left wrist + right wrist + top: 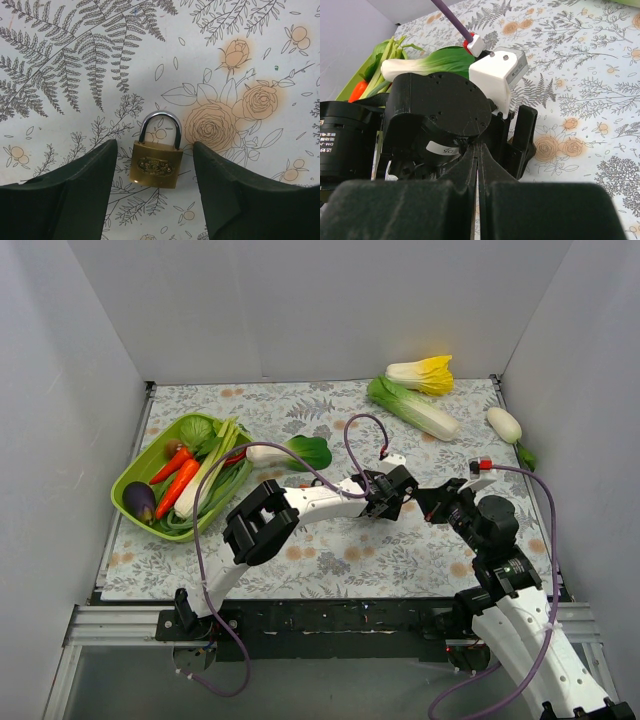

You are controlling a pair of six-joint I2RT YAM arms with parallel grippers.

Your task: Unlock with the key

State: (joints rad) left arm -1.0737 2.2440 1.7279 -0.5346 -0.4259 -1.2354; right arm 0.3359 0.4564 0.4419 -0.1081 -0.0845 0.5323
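Observation:
A brass padlock with a steel shackle lies flat on the flowered cloth, shackle pointing away. My left gripper is open and hangs over it, one finger on each side of the lock body, not touching it. In the top view the left gripper hides the padlock. My right gripper is just right of the left one and points at it. In the right wrist view the right gripper is shut to a thin slit. The key shows only as a sliver between the pads.
A green basket of vegetables stands at the left. A bok choy lies behind the left arm. A napa cabbage, a yellow cabbage and a white radish lie at the back right. Grey walls close three sides.

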